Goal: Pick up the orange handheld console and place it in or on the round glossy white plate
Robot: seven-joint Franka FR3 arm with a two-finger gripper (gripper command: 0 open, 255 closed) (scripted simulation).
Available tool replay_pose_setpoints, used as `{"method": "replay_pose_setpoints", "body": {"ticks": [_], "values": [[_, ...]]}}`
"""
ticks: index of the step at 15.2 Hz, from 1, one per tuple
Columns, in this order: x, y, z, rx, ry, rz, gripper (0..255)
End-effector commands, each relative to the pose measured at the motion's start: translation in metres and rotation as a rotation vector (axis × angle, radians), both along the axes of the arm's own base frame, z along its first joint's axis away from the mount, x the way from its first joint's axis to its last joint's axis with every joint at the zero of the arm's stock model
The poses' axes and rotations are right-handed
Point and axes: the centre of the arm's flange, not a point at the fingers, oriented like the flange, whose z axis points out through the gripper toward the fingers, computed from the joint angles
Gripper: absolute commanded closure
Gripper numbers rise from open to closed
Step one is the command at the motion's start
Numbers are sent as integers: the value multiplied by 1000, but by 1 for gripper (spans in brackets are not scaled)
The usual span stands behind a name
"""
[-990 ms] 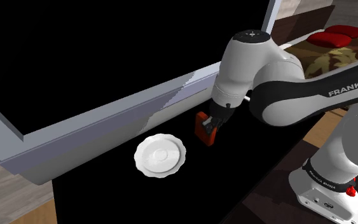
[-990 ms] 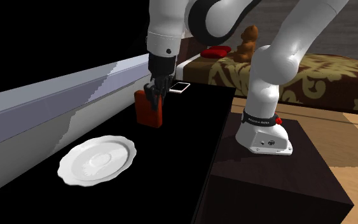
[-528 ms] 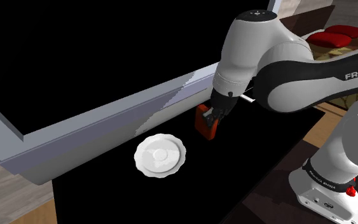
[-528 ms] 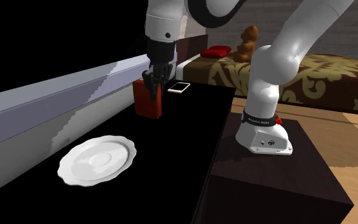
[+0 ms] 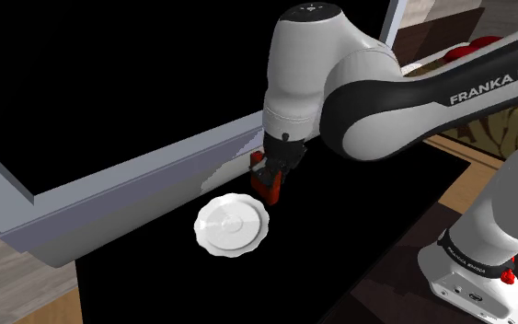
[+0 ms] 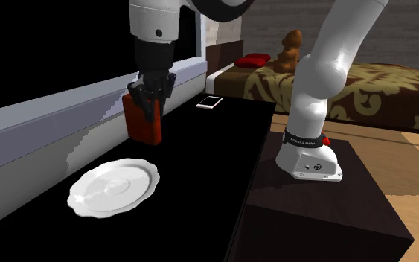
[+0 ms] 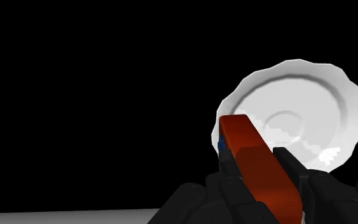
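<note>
Now, the gripper (image 6: 149, 104) is clenched on the orange-red console (image 6: 142, 125). Its black fingers (image 7: 231, 177) pinch the two flat sides, and the console hangs upright, clear of the black table (image 6: 215, 152). The white plate (image 6: 114, 187) lies flat on that table, its scalloped rim and its whole face showing white, a faint ring at the centre. In the shoulder view the console sits near the plate at about one o'clock; in the second exterior view it's nearer twelve. Looking along the gripper, the console's far end overlaps the plate's rim, though whether it's truly above it is hard to say. A small white-framed phone (image 6: 210, 102) lies well apart, at one o'clock from the plate.
</note>
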Motion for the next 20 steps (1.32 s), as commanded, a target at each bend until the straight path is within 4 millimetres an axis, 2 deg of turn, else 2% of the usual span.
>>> {"method": "replay_pose_setpoints", "body": {"ticks": [1, 6, 20], "values": [[15, 25, 4, 3, -1, -2, 255], [46, 84, 13, 3, -1, -2, 255], [46, 84, -61, 3, -1, -2, 255]]}}
